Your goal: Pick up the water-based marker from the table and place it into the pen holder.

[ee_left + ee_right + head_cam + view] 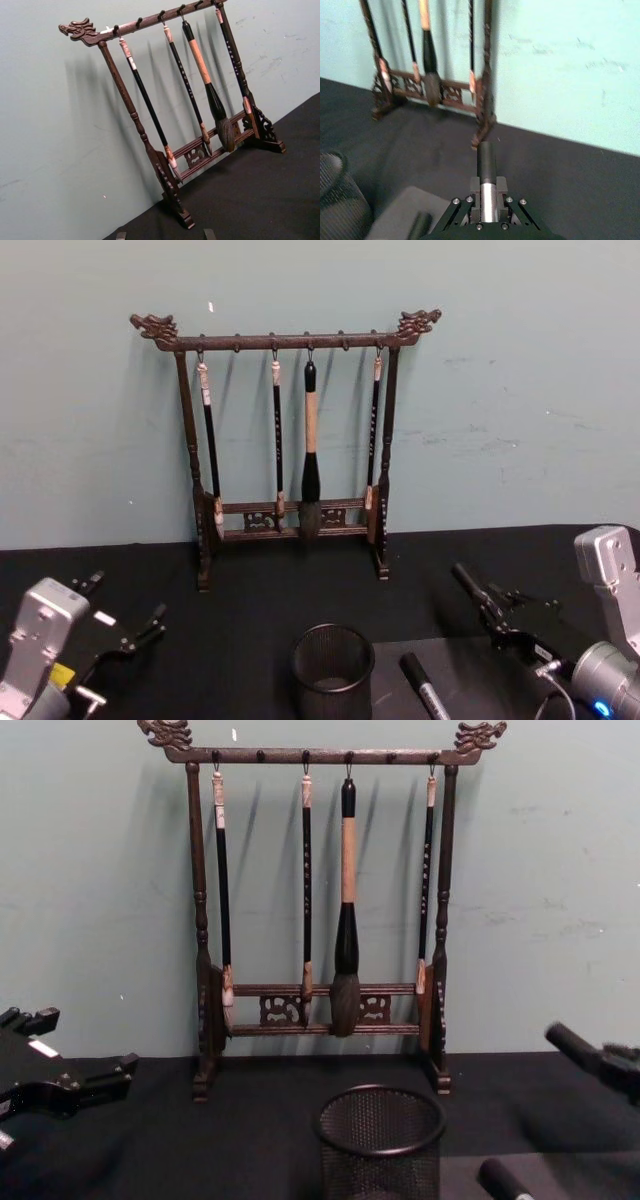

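Right claw [488, 196] clamped on a black-capped marker [486, 160], raised over the worktop [250, 640] toward its right edge, long axis near level, cap pointing far-left. Pen holder [333, 670] to that claw's left at the front edge, second marker [424, 686] flat on the grey mat [475, 690] between them. Left claw [128, 600] spread, parked by the left edge.

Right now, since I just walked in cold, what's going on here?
The right gripper is shut on a black-capped silver marker above the black cloth table. The round black wire-mesh pen holder stands to its left and looks empty. A second dark marker lies on the grey mat beside it. The left gripper sits open at left.
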You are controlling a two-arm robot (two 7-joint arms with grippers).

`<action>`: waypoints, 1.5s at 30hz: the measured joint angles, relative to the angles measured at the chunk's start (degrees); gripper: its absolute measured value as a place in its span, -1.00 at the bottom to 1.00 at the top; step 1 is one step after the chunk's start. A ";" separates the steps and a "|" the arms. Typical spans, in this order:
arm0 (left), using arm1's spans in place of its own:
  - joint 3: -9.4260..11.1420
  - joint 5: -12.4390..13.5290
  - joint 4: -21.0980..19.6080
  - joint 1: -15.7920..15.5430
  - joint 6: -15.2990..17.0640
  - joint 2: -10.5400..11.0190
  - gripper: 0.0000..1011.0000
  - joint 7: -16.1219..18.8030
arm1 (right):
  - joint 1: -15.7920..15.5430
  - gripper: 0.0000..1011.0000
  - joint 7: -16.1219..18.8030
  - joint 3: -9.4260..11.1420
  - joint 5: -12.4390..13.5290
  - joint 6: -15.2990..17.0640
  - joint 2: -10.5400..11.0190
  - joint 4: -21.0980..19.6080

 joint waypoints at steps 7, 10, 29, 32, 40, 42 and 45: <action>0.00 0.00 0.00 0.00 0.00 0.00 0.98 0.00 | 1.77 -0.62 2.78 -1.78 2.21 -1.65 0.02 -0.97; 0.00 0.00 0.00 0.00 0.00 0.00 0.98 0.00 | 2.30 -0.62 3.95 -2.55 3.11 -2.10 -0.02 -1.31; 0.00 0.00 0.00 0.00 0.00 0.00 0.98 0.00 | 7.39 -0.62 10.94 -9.64 8.05 -7.75 -1.77 1.14; 0.00 0.00 0.00 0.00 0.00 0.00 0.98 0.00 | 8.23 -0.62 12.19 -10.82 9.06 -8.73 -2.18 2.40; 0.00 0.00 0.00 0.01 0.00 0.00 0.98 0.00 | 10.17 -0.62 14.00 -13.48 10.01 -10.65 -3.19 5.24; 0.00 0.00 0.00 0.00 0.00 0.00 0.98 0.00 | 10.66 -0.62 14.34 -14.14 10.22 -11.03 -3.47 5.89; 0.00 0.00 0.00 0.00 0.00 0.00 0.98 0.00 | 11.07 -0.62 14.67 -14.77 10.45 -11.36 -3.70 6.45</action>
